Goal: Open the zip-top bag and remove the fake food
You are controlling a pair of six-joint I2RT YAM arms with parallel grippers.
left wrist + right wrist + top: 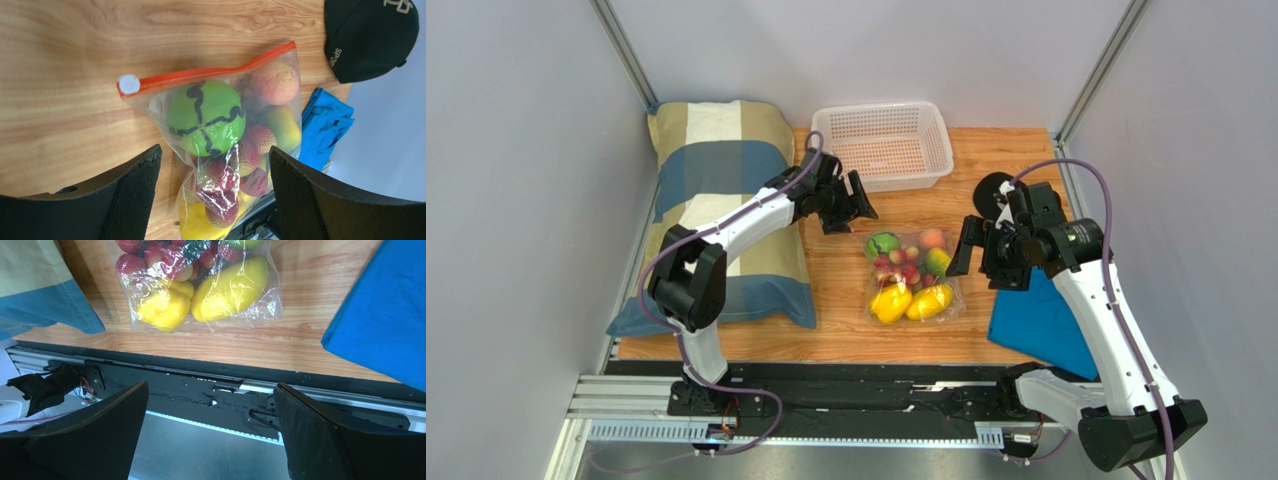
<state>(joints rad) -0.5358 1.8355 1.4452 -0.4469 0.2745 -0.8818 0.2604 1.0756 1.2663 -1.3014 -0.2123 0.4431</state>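
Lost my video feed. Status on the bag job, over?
Left gripper open, right gripper open, both empty, either side of zip-top bag. Bag flat on table, looks sealed, fake food inside. Nothing lying on it.

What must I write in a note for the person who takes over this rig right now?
Left end effector: open, empty, hovers above the zip-top bag near its zip end.
Right end effector: open, empty, in the air to the right of the bag.
Things: the bag lies flat in the middle of the table. Its red zip strip looks shut. The fake food is all inside.
Done: nothing yet.
Left: open the zip, take the food out.
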